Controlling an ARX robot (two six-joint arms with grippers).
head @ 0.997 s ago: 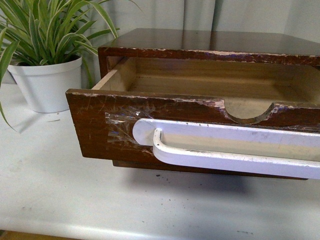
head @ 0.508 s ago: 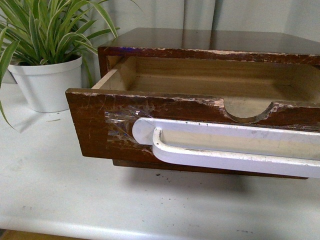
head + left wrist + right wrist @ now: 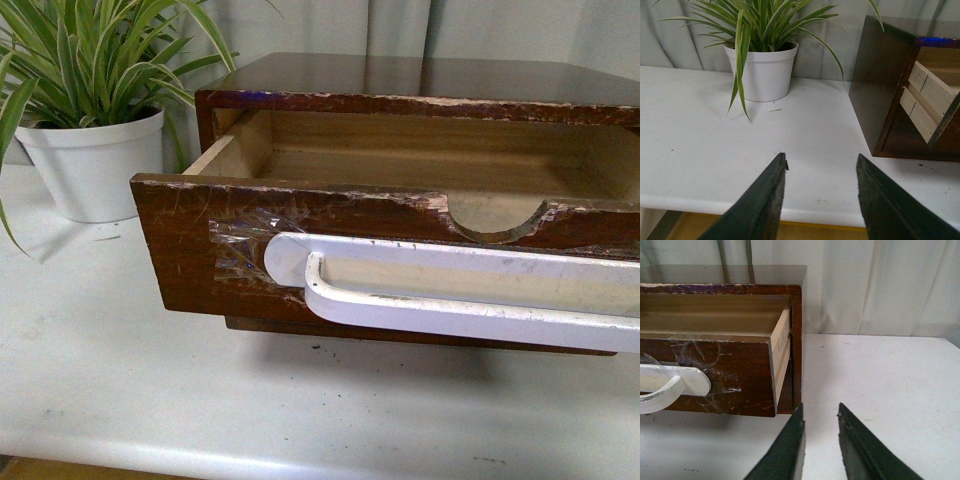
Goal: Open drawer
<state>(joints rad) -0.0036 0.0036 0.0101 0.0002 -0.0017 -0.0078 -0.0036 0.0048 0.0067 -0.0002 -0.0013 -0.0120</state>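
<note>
The dark brown scuffed drawer (image 3: pixel 190 250) stands pulled out of its cabinet (image 3: pixel 400 85), pale wood showing inside. Its long white handle (image 3: pixel 450 295) is taped on below a half-round notch in the top edge. In the right wrist view the drawer's front corner (image 3: pixel 740 375) and the handle end (image 3: pixel 675 382) show; my right gripper (image 3: pixel 820 407) is open and empty just beside and in front of that corner. My left gripper (image 3: pixel 821 162) is open and empty over the white table, apart from the cabinet's side (image 3: pixel 880 85). Neither gripper shows in the front view.
A striped-leaf plant in a white pot (image 3: pixel 95 165) stands left of the cabinet, also in the left wrist view (image 3: pixel 765 70). The white table (image 3: pixel 150 400) has its front edge close below. A pale curtain hangs behind.
The view has shifted very slightly; the drawer front sits a touch higher in the picture. Nothing else has visibly changed.
</note>
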